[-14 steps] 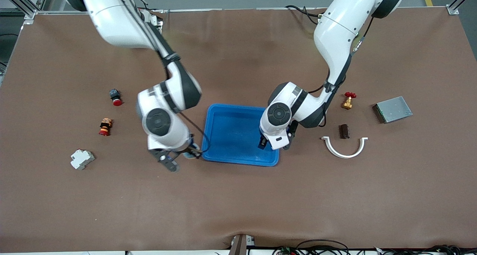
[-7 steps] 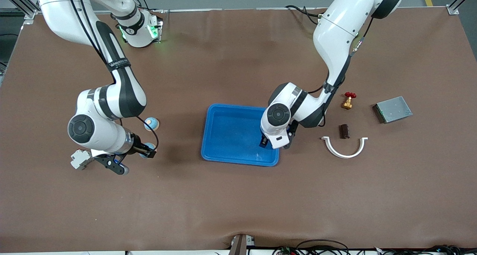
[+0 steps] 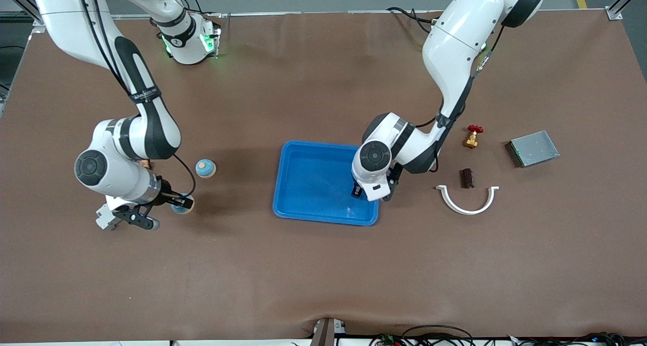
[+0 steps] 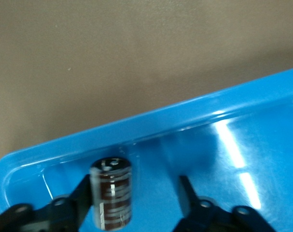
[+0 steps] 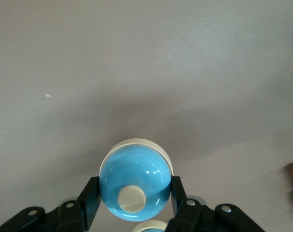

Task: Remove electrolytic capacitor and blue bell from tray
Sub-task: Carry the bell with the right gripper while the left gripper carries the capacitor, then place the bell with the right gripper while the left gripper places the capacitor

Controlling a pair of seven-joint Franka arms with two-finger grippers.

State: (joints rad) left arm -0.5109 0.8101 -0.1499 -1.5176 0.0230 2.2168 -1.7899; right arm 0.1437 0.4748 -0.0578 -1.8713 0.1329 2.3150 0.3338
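I am working both arms at once. My right gripper is low over the desk toward the right arm's end, its fingers clamped on the blue bell, which is well clear of the tray. A second bell is sitting on the desk near it, and a white breaker lies just beside my wrist.

My left gripper is down inside the tray, at the corner nearest the left arm's end. Its fingers are standing apart on either side of the capacitor, one finger touching the can, the other with a clear gap, so nothing is gripped yet.

To do this well, I am thinking the left fingers should be centring on the can before squeezing, since a one-sided push could roll it against the rim. The can looks smooth and round, so I am judging a firm grip across its middle safest, then a straight lift clear of the rim. The bell I should be setting down gently on its flat base, apart from the other bell, and letting go only once it is resting.
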